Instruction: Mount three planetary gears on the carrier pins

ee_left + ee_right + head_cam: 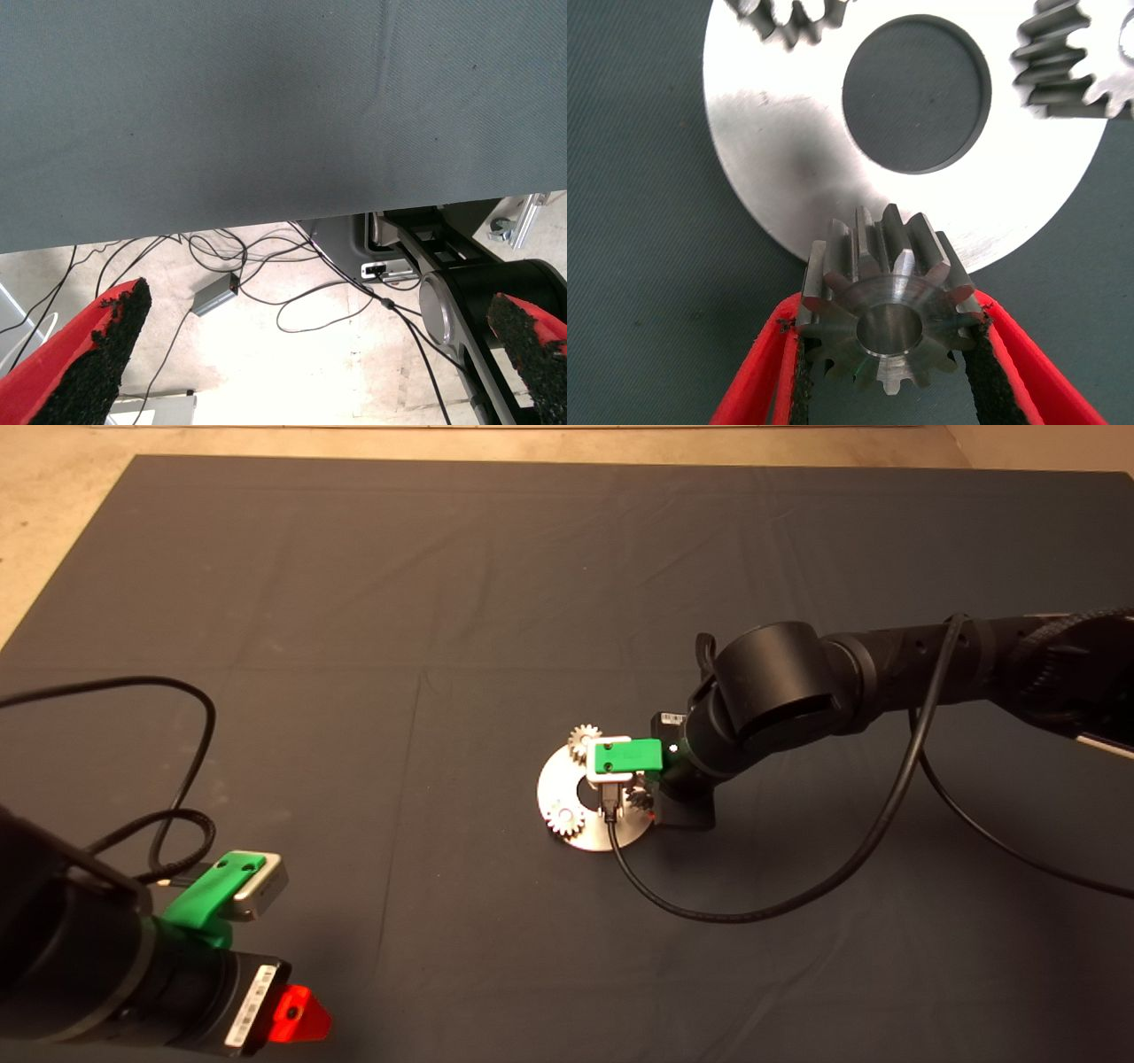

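You see the right gripper (890, 354) squeezing one small silvery toothed gear (888, 305) at the flat shiny silver disc (788, 168)'s edge — the left gripper (310, 354) waits wide open, empty.

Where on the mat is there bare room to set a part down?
Bare mat beyond the disc and between it and the parked left end effector. Crowded at the disc, where the right end effector grips a gear.

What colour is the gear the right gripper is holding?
Silvery metal gear; the right wrist view shows it best.
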{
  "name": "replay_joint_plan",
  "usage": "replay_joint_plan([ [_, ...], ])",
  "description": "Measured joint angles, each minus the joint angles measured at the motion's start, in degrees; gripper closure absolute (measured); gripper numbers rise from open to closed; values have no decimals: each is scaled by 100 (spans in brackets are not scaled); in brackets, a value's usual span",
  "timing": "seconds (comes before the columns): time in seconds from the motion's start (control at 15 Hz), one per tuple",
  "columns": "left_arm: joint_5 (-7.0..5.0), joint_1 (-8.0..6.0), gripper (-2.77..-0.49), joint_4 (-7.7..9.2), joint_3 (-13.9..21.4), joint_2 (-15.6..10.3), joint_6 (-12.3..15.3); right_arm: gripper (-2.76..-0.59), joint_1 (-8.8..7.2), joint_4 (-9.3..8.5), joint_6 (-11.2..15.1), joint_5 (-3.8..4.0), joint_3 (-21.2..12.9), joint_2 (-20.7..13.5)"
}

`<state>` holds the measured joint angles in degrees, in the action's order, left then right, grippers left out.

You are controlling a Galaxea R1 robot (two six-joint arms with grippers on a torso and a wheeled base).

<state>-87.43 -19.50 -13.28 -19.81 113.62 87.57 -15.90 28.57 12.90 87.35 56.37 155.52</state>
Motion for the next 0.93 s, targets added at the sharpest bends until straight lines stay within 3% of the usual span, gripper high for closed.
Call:
replay_joint_plan([
  [0.13,0,0,-276,0,0,0,2,-102,33,2,2,52,-76,2],
  [0.4,0,45,-276,0,0,0,2,-101,46,2,2,61,-108,5],
  [0.93,0,63,-276,2,0,0,1,-101,-15,-52,2,11,148,41],
])
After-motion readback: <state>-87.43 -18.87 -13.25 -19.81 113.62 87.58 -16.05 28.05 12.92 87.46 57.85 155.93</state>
